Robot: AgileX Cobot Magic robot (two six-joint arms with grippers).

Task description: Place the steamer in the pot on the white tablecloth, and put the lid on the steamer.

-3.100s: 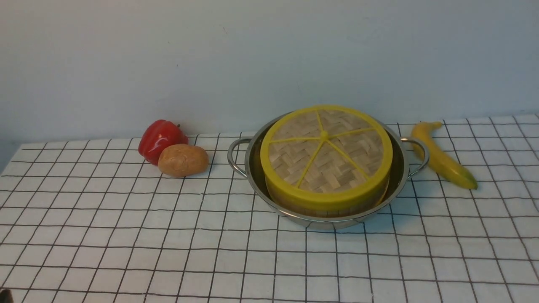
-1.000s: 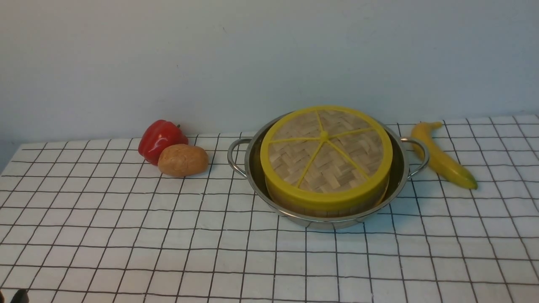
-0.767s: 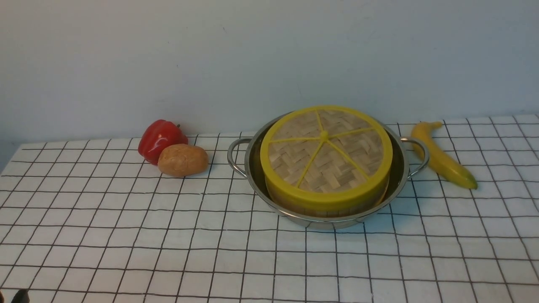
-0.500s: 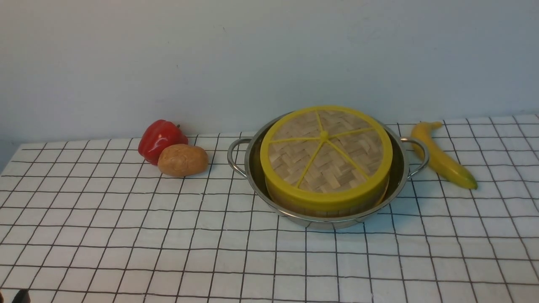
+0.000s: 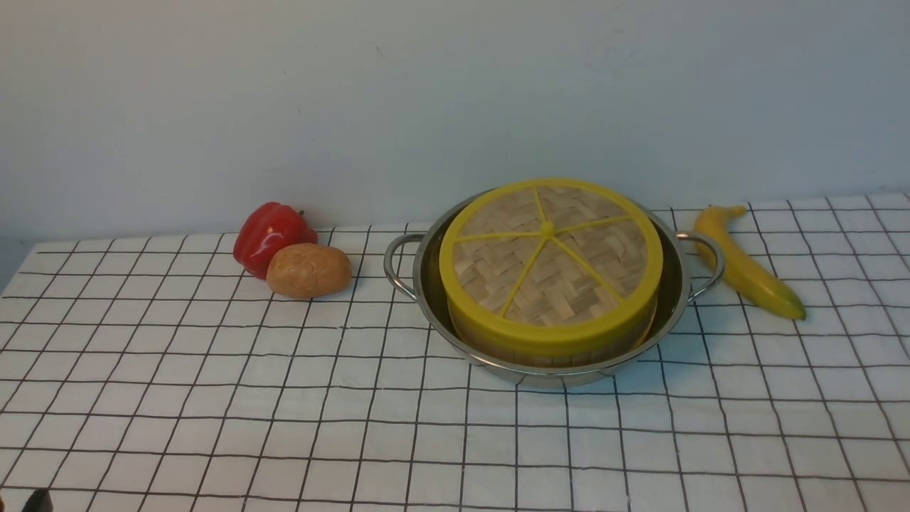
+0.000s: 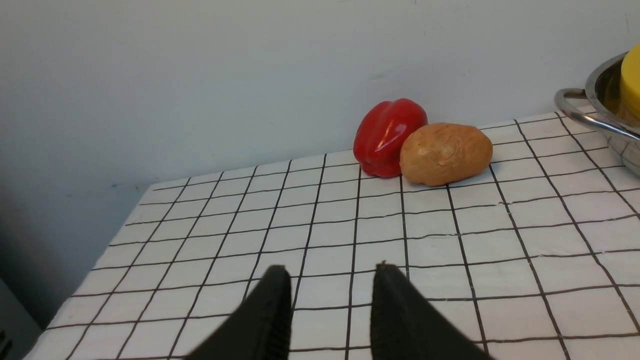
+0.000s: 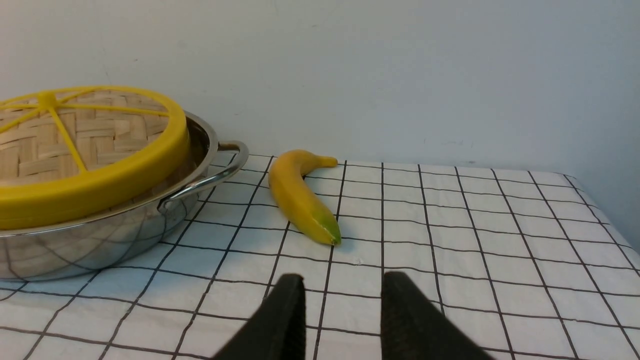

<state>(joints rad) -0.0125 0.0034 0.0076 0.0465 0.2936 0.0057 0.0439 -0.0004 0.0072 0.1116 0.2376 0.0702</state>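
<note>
1. Sitting right of centre in the front view, the lid (image 5: 551, 257) covers the steamer (image 5: 554, 350) inside the pot (image 5: 668, 306) on the white tablecloth (image 5: 213, 398); nothing there has moved lately, so the task looks done.
2. Left wrist view: the left gripper (image 6: 330, 272), bottom centre, has spread slightly, empty, hovering low, pepper (image 6: 387, 135) and potato (image 6: 445, 152) above it.
3. Right wrist view: the right gripper (image 7: 342, 280), bottom centre, lowered, parted and empty, near the banana (image 7: 300, 195).

White tablecloth (image 5: 213, 398) — pot (image 5: 426, 299), pepper (image 5: 270, 235), potato (image 5: 309, 270), banana (image 5: 746, 267).
</note>
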